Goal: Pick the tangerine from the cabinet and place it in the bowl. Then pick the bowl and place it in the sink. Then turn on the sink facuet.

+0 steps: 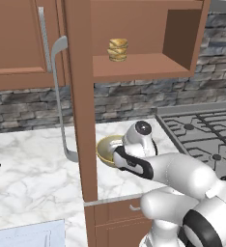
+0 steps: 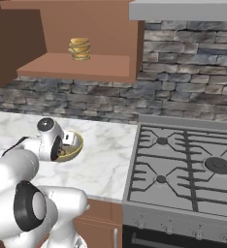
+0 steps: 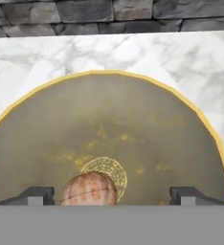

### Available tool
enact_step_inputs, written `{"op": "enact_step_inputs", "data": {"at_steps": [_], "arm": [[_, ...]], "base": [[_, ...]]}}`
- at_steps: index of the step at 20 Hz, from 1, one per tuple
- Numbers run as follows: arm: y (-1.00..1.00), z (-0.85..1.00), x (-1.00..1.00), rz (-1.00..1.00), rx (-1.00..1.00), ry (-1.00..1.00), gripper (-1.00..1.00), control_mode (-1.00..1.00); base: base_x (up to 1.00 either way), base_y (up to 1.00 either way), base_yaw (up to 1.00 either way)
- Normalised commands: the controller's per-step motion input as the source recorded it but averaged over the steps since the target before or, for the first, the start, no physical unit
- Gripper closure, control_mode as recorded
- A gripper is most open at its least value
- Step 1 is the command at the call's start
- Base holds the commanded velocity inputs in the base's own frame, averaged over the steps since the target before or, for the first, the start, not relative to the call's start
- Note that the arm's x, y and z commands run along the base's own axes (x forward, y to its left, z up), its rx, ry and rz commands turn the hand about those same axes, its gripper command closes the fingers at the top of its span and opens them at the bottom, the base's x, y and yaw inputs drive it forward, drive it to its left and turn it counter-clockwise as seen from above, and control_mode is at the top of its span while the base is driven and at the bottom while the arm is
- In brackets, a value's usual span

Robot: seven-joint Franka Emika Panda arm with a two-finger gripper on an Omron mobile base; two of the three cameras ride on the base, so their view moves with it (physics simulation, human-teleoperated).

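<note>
One tangerine [image 3: 89, 188] sits low in the centre of the hand view, lying on the floor of the bowl [image 3: 147, 143] and free of both fingertips [image 3: 36, 195], which stand wide apart on either side of it. So the gripper [image 3: 111, 196] is open and holds nothing; the fruit looks delivered.

In the left base view the bowl [image 1: 105, 149] rests on the marble counter [image 1: 33, 169] at mid-frame, just right of the open cabinet [image 1: 81, 96] door, with the hand hanging directly over it. In the right base view the bowl [image 2: 74, 145] shows at centre left, half hidden by the wrist.

The step in hand seems to be letting go cleanly and turning to the bowl. Best done by lifting straight up first, so neither finger clips the fruit or tips the rim. Then come back down over one wall of the bowl, a finger inside and one outside, and close firmly: the smooth, curved rim could slip, and a tilt would roll the tangerine out on the way to the sink.
</note>
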Motion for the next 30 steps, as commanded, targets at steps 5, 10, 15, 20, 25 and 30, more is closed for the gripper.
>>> {"op": "enact_step_inputs", "data": {"at_steps": [5, 10, 15, 20, 25, 30], "arm": [[-0.06, 0.40, -0.05, -0.01, 0.17, -0.03, -1.00, -1.00], [-0.44, 0.17, -0.13, -0.15, 0.15, 0.08, -1.00, -1.00], [-0.47, 0.00, -0.05, -0.23, 0.02, 0.11, -1.00, -1.00], [-0.25, -0.08, 0.00, -0.12, 0.02, 0.05, -1.00, -1.00], [-0.03, -0.34, 0.01, 0.00, 0.07, 0.00, -1.00, -1.00], [0.00, -0.39, 0.05, 0.01, 0.05, 0.00, -1.00, -1.00]], "base": [[0.00, 0.00, 0.00], [0.00, 0.00, 0.00], [0.00, 0.00, 0.00], [0.00, 0.00, 0.00], [0.00, 0.00, 0.00], [0.00, 0.00, 0.00]]}}
